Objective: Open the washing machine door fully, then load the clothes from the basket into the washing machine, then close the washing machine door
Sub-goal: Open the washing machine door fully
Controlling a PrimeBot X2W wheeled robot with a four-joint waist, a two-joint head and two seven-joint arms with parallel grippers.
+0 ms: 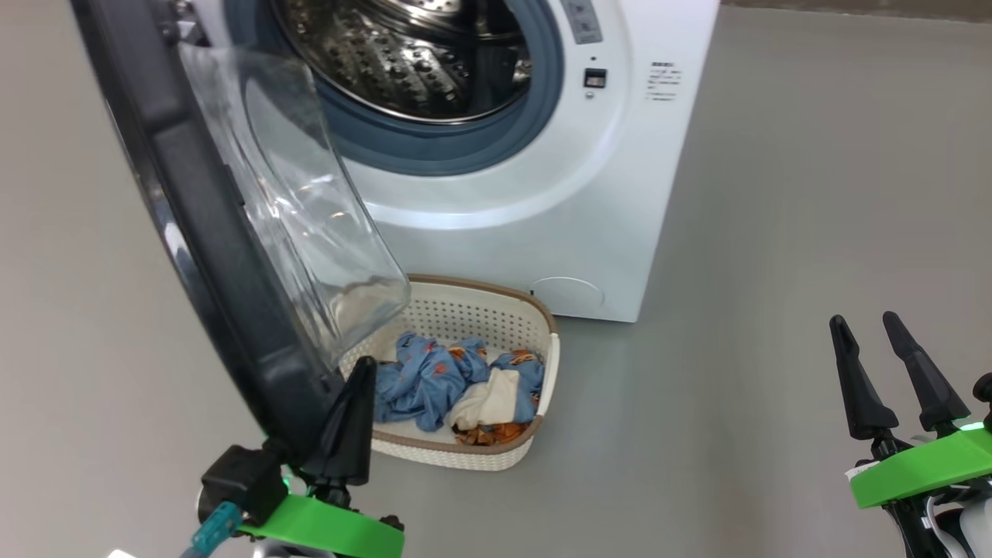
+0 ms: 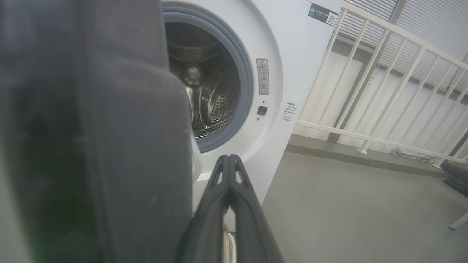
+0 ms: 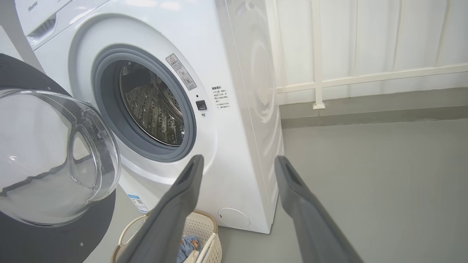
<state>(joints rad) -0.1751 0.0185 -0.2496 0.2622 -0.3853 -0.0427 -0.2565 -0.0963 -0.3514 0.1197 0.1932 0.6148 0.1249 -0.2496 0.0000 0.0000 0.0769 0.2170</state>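
Observation:
The white washing machine [image 1: 589,201] stands with its steel drum [image 1: 411,54] exposed. Its door [image 1: 194,232], black-rimmed with a clear glass bowl [image 1: 310,201], is swung out to the left. My left gripper [image 1: 363,364] is shut, fingers together right beside the door's lower inner rim; in the left wrist view the door [image 2: 91,146] fills the left and the closed gripper [image 2: 229,157] points at the machine [image 2: 292,54]. The cream basket [image 1: 465,310] on the floor holds light-blue, cream and orange clothes [image 1: 434,380]. My right gripper [image 1: 864,318] is open at the lower right, holding nothing.
Grey floor [image 1: 775,232] stretches to the right of the machine. A cream-white railing [image 2: 384,91] runs along the wall behind and right of it. The basket [image 3: 204,226] sits directly below the door opening [image 3: 153,106], partly under the door's glass [image 3: 55,157].

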